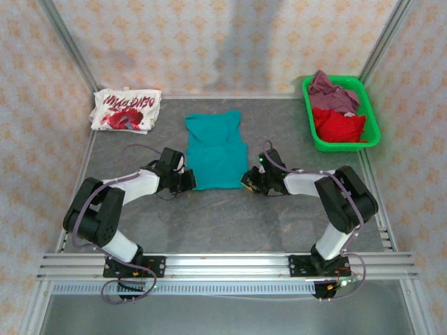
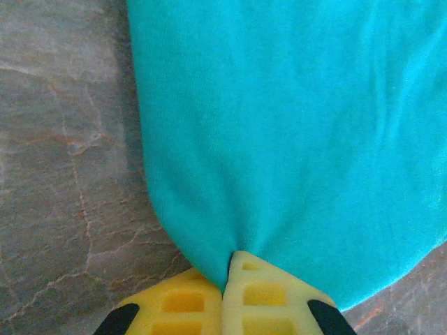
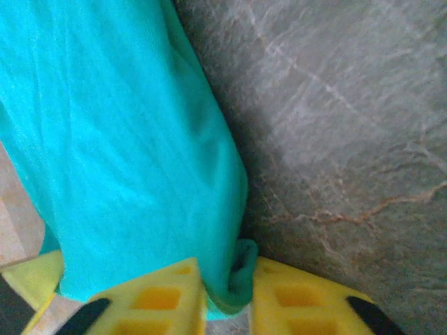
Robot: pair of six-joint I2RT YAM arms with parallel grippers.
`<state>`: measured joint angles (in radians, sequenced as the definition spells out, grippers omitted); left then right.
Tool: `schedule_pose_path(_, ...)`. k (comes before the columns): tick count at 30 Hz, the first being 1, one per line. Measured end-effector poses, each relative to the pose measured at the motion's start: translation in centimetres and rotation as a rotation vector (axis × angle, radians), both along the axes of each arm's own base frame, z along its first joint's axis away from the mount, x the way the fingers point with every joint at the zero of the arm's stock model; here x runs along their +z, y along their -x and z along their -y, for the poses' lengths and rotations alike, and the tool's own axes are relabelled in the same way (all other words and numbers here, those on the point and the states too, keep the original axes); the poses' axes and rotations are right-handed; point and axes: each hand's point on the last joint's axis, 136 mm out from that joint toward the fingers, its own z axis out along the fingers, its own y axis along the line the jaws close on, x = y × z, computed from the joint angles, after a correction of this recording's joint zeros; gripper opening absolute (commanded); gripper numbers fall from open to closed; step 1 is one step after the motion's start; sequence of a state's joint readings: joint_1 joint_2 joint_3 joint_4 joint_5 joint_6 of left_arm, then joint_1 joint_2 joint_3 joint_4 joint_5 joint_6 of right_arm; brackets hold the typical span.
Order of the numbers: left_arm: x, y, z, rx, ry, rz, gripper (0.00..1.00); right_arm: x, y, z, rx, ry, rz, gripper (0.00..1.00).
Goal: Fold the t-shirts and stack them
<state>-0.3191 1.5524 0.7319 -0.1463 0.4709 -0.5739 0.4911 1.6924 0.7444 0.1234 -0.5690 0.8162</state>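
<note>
The left hand, fully closed, pinches the soft teal cloth t-shirt. The right hand, nearly closed, grips its edge.

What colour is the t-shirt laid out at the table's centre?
The t-shirt is plain teal, clearest in the left wrist view.

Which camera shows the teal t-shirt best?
Top external: the whole teal t-shirt lies between the arms. Left wrist shows one corner pinched in the left end effector; right wrist shows an edge in the right end effector.
</note>
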Motion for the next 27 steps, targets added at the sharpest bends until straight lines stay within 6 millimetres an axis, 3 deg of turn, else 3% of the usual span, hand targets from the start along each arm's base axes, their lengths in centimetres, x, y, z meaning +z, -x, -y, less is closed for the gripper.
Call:
schedule_pose_path(4, 0.8, -0.2, 0.0, 0.001, 0.007, 0.024, 0.0, 0.4, -0.8, 0.0, -0.011, 0.011, 0.029, 0.0)
schedule_pose_path(10, 2.1, -0.3, 0.1, 0.001, 0.019, 0.06, 0.0, 2.1, -0.9, 0.3, -0.005, 0.01, 0.083, 0.0)
schedule_pose_path(14, 2.4, 0.7, -0.1, -0.002, 0.025, 0.071, 0.0, 3.6, 0.3, 0.6, 0.011, -0.003, 0.123, 0.0)
schedule_pose_path(18, 2.3, 3.0, 0.3, -0.033, 0.025, 0.068, 0.0, 2.8, 3.5, 0.8, 0.053, 0.005, 0.108, 0.0)
schedule_pose_path(24, 2.2, 8.6, 2.1, -0.129, 0.012, 0.052, 0.0, 1.0, 10.1, 1.7, 0.107, 0.019, 0.057, 0.0)
schedule_pose_path(27, 2.2, 11.1, 1.9, -0.135, 0.011, 0.035, 0.0, 1.7, 12.5, 2.1, 0.12, 0.004, 0.071, 0.0)
